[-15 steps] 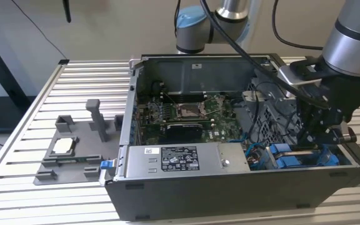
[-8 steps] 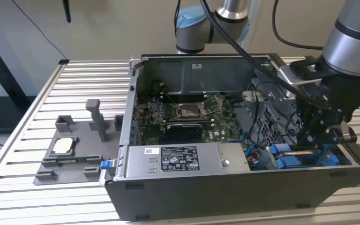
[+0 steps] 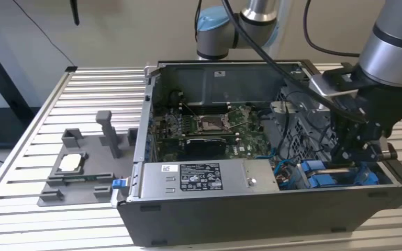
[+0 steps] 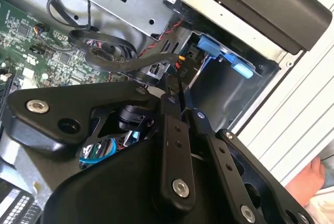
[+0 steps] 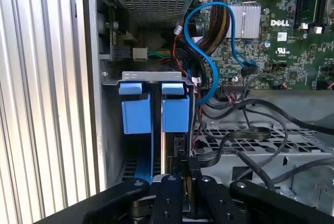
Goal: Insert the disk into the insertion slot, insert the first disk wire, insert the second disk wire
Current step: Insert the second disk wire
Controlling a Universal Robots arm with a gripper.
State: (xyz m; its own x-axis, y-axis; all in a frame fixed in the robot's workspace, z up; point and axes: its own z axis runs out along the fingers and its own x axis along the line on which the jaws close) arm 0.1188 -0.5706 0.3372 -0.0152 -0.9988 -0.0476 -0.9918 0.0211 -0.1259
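Reaching down into the open computer case point(image 3: 257, 209), the end effector point(image 3: 355, 157) sits at the case's drive bay, at about 4 o'clock in the exterior view. Fingers point(image 5: 172, 182) are drawn narrow, nearly together, in both wrist views; they appear pinched on a small dark connector point(image 5: 180, 153) at the end of a black cable point(image 5: 235, 140), though the contact itself is partly hidden by the finger links.

Just ahead of the fingertips in the first wrist view stand two bright blue carrier frames point(image 5: 175, 112) side by side in the bay, tabs at 12 o'clock. The disk point(image 5: 163, 156) shows as a thin grey edge between the blue parts, already seated in the insertion slot point(image 5: 151, 78), directly next to the fingers. In the second wrist view the blue frame point(image 4: 222, 54) lies at about 1 o'clock from the fingertips point(image 4: 177, 96), near the case wall.

A light-blue data cable point(image 5: 211, 41) loops from the bay area toward the green motherboard point(image 5: 292, 41), at 1 o'clock in the first wrist view. The grey power-supply box point(image 3: 201, 180) with its white label lies along the case's near edge, at 9 o'clock from the end effector in the exterior view.

Outside the case, at 9 o'clock, a grey fixture plate point(image 3: 82, 167) rests on the slatted counter point(image 3: 19, 157). Part of a person's hand point(image 4: 308, 182) shows at 4 o'clock in the second wrist view.
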